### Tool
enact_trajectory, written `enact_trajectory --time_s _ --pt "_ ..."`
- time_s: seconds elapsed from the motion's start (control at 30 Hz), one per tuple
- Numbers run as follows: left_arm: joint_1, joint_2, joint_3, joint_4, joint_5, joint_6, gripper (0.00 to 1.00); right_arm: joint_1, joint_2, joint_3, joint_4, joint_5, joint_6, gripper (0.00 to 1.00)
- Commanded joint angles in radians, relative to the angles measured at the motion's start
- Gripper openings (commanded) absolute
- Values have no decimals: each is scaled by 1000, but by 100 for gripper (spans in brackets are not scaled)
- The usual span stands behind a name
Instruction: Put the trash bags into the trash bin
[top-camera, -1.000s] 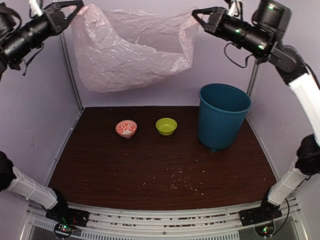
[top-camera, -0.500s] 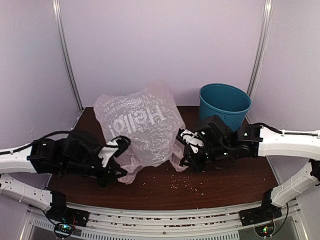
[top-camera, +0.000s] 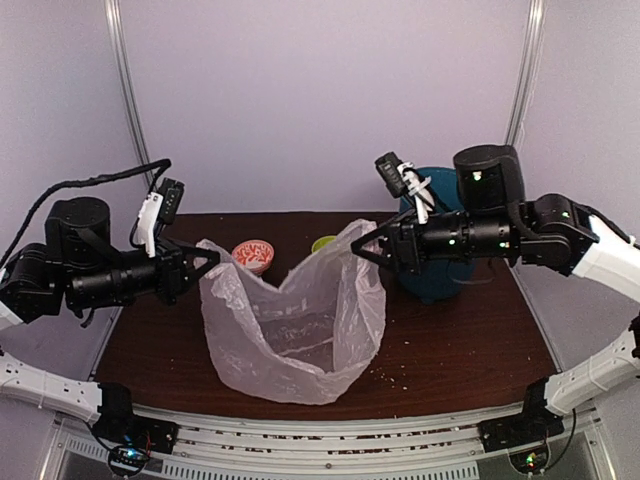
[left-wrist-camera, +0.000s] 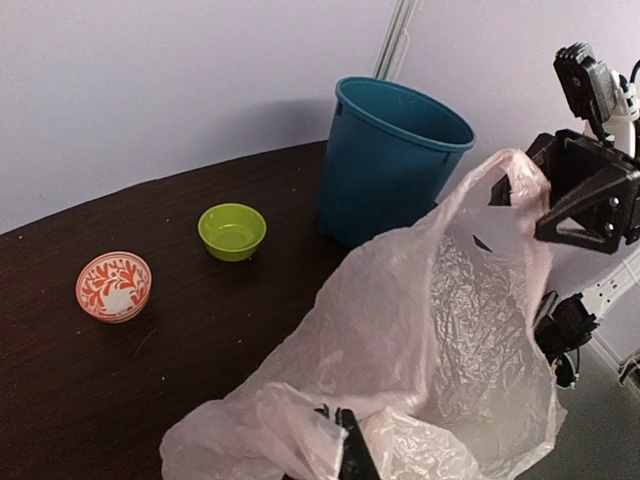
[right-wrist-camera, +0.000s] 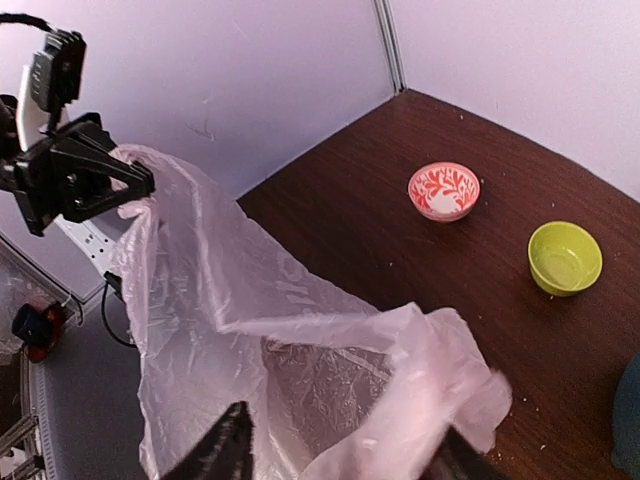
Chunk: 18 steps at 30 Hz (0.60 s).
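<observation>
The pale-pink trash bag (top-camera: 290, 330) hangs open-mouthed between my two grippers, its bottom hanging above the dark table. My left gripper (top-camera: 210, 262) is shut on the bag's left rim; in the left wrist view its fingertips (left-wrist-camera: 345, 415) pinch the plastic (left-wrist-camera: 440, 330). My right gripper (top-camera: 360, 248) is at the bag's right handle. In the right wrist view its fingers (right-wrist-camera: 345, 452) stand apart, with the blurred bag edge (right-wrist-camera: 430, 400) lying between them. The teal trash bin (top-camera: 440, 285) stands upright behind the right arm, right of the bag.
A red-and-white bowl (top-camera: 252, 252) and a lime-green bowl (top-camera: 322, 243) sit behind the bag. Crumbs (top-camera: 385, 375) are scattered on the table's front right. A purple wall with metal posts closes the back, and the rail runs along the near edge.
Both arms came down from high at the back to the table, then rose to mid height, spreading the bag open. The right gripper's fingers have parted.
</observation>
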Motion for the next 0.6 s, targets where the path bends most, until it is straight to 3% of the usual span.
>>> enact_trajectory --time_s 0.0,0.1,0.17,0.37,0.57 --pt "5 6 6 -5 -140 -70 0 -19 35 63 -44 -28 40 72" --pt "5 2 -11 22 -245 -102 0 -25 27 111 -57 -39 32 84" --pt "5 2 -34 71 -290 -115 0 -41 22 145 -66 -38 34 88" --pt "5 44 -52 123 -267 -103 0 -155 27 276 -158 -22 62 88" --pt "5 72 -46 129 -301 -129 0 -317 121 441 -379 94 74 85"
